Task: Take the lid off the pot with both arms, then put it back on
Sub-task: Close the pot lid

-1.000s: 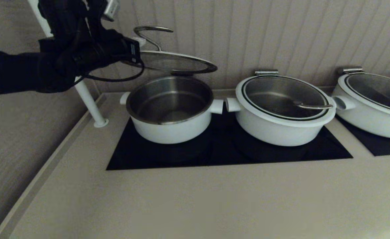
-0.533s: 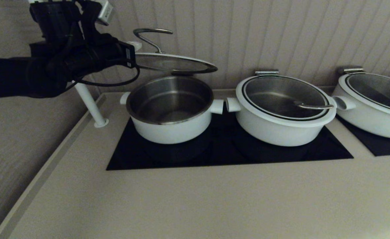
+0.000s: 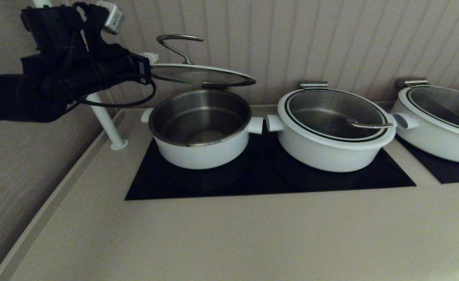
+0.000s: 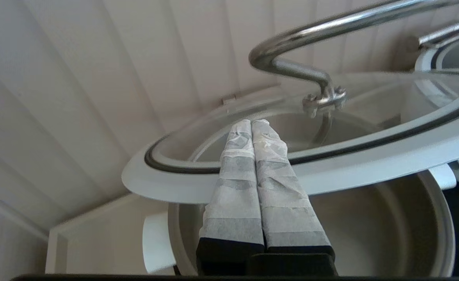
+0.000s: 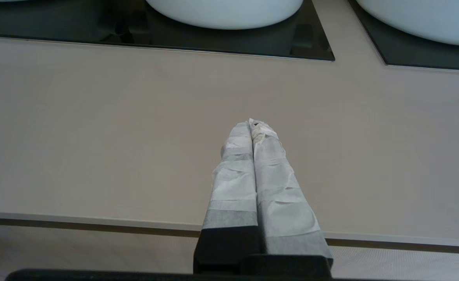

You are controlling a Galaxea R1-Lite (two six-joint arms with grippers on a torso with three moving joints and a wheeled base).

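Observation:
The lid (image 3: 202,74) hangs tilted above the open pot (image 3: 200,150), its far edge down near the pot's back rim and its left edge raised. My left gripper (image 3: 150,58) is shut, its taped fingertips over the top of the lid's left rim. In the left wrist view the gripper (image 4: 251,121) lies across the white rim of the lid (image 4: 370,160), with the pot (image 4: 389,234) below. The lid is not between the fingers. My right gripper (image 5: 251,123) is shut and empty, low over the counter near its front edge, out of the head view.
Two wider white pots with lids on stand to the right, one (image 3: 331,148) close beside the pot and one (image 3: 436,136) at the far right. A white post (image 3: 104,117) rises at the left by the wall. All pots sit on black cooktops (image 3: 268,183).
My left gripper has drawn back to the left and a little down along the lid's rim. The lid's raised left edge and handle have sunk slightly.

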